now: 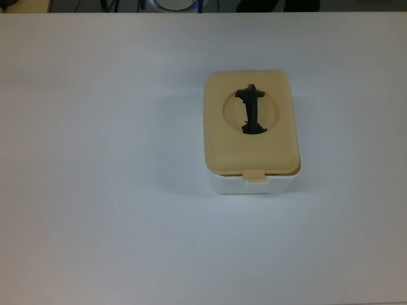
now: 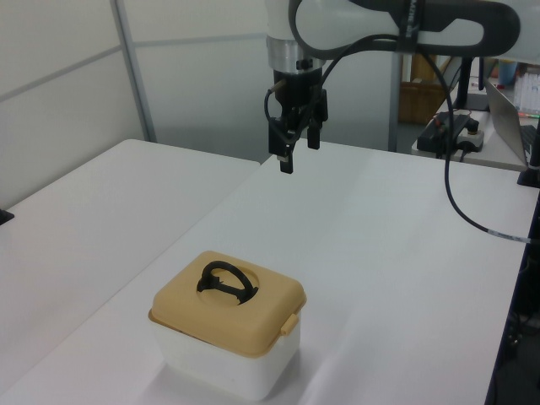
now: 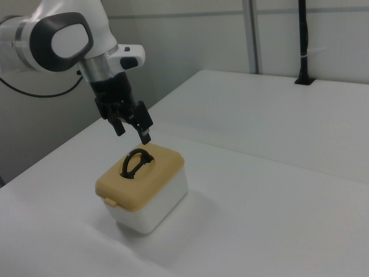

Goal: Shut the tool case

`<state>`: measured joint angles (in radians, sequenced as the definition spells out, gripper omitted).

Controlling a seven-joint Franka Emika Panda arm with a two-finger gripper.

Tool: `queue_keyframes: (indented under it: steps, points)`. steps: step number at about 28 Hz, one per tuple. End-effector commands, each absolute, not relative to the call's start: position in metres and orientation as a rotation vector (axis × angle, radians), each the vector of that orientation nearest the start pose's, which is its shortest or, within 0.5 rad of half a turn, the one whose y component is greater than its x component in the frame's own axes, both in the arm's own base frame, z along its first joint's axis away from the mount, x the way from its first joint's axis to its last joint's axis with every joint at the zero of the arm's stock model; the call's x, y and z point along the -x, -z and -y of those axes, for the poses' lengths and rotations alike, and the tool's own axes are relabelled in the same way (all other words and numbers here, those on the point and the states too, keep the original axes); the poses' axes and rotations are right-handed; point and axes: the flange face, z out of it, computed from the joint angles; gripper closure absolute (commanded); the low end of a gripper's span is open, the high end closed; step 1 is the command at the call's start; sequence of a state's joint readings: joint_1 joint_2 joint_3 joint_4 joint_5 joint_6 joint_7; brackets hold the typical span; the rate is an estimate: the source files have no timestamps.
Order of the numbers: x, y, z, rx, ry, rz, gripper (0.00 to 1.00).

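The tool case (image 1: 252,159) stands on the white table, a white tub with its tan lid (image 1: 219,136) lying flat on top. A black handle (image 1: 252,111) stands up in the lid's round recess, and a latch tab (image 1: 255,173) hangs over the front edge. In the left view, the case (image 2: 221,359) is near the bottom and my gripper (image 2: 299,154) hangs high above the table, well beyond it. In the right view, the gripper (image 3: 133,134) hovers over the case (image 3: 155,199), apart from the handle (image 3: 135,161). It is open and holds nothing. The top view does not show the gripper.
White table (image 1: 95,190) spreads around the case on all sides. A black cable (image 2: 447,202) droops from the arm in the left view. A side desk with a power strip (image 2: 451,131) stands beyond the table. A black post (image 3: 302,40) rises at the right view's far edge.
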<state>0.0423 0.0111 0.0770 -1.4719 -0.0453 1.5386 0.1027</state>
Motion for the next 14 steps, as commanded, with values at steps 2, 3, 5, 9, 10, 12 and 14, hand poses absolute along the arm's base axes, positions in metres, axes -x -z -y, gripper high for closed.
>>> queue_keyframes:
  steps: [2,3,5,9,10,12,14]
  points:
    - [-0.536,-0.66,-0.055,3.166,0.067,0.041,0.0]
    - [-0.536,-0.66,-0.052,3.166,0.067,0.041,0.0]
    - [-0.536,-0.659,-0.046,3.167,0.059,0.051,0.0]
    - [-0.538,-0.655,-0.033,3.167,0.053,0.025,0.0]
    - [-0.539,-0.654,-0.029,3.168,0.053,0.015,0.0]
    - [-0.54,-0.652,-0.024,3.168,0.048,0.003,0.0]
    - [-0.541,-0.65,-0.02,3.167,0.04,0.013,0.0]
